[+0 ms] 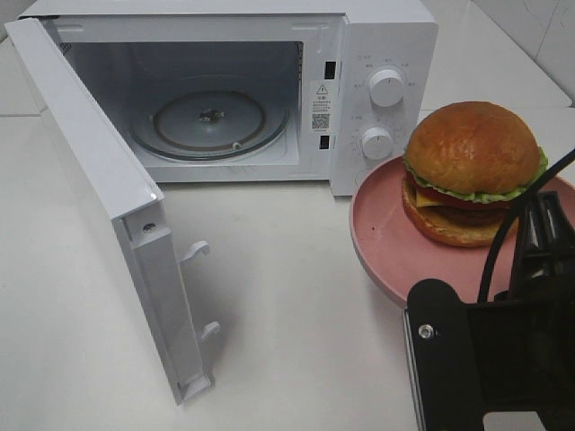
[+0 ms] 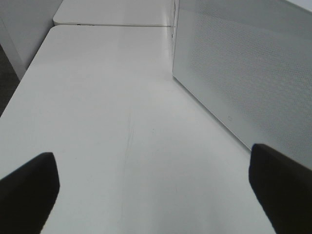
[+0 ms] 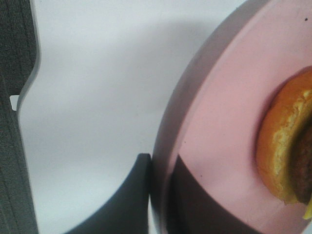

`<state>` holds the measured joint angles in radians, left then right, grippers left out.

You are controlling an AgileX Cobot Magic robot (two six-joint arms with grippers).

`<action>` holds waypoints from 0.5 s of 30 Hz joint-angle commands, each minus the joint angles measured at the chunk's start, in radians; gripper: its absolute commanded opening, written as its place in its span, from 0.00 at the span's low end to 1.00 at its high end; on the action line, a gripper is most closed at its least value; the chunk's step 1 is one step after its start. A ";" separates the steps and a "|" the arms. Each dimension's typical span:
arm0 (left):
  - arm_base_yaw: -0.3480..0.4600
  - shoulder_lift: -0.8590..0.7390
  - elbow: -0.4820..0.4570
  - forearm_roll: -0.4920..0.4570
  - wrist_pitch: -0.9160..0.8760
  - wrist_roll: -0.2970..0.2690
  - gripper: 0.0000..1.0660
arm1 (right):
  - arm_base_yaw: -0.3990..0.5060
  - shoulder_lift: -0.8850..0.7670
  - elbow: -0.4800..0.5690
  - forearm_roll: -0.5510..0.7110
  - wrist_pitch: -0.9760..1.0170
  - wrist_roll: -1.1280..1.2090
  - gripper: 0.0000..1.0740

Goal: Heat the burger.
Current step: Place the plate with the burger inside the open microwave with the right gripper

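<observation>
- Location: the round burger (glossy golden-brown bun over green lettuce, red tomato, yellow cheese and a dark patty) sits on the round pink plate. The plate is over the white table, just beside the control side of the white microwave oven.
- Oven: the white door stands swung wide. The clear glass turntable inside carries nothing.
- Right claw: pressed together on the plate's rim, one finger on the upper face and the other outside the rim. It does not touch the burger.
- Left claw: spread wide, holding nothing, above the table beside the door's perforated panel.
- Handling: the burger is probably soft and loosely stacked, so a direct pinch would likely crush the bun or shift the layers. Take hold at the stiff plate rim, as here.
- Caution: a one-sided rim grip may let the plate tilt, and the burger could slide on the smooth surface. Keep the plate level through the opening.
</observation>
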<state>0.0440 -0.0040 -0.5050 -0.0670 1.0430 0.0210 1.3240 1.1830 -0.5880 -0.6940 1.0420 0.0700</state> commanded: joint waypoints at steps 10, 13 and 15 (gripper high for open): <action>-0.004 -0.021 0.000 0.003 -0.009 -0.002 0.96 | 0.004 -0.008 0.002 -0.072 0.000 -0.128 0.00; -0.004 -0.021 0.000 0.003 -0.009 -0.002 0.96 | 0.004 -0.008 0.002 -0.072 -0.022 -0.142 0.00; -0.004 -0.021 0.000 0.003 -0.009 -0.002 0.96 | 0.003 -0.008 0.002 -0.072 -0.030 -0.146 0.00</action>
<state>0.0440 -0.0040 -0.5050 -0.0670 1.0430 0.0210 1.3240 1.1830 -0.5850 -0.7000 1.0100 -0.0630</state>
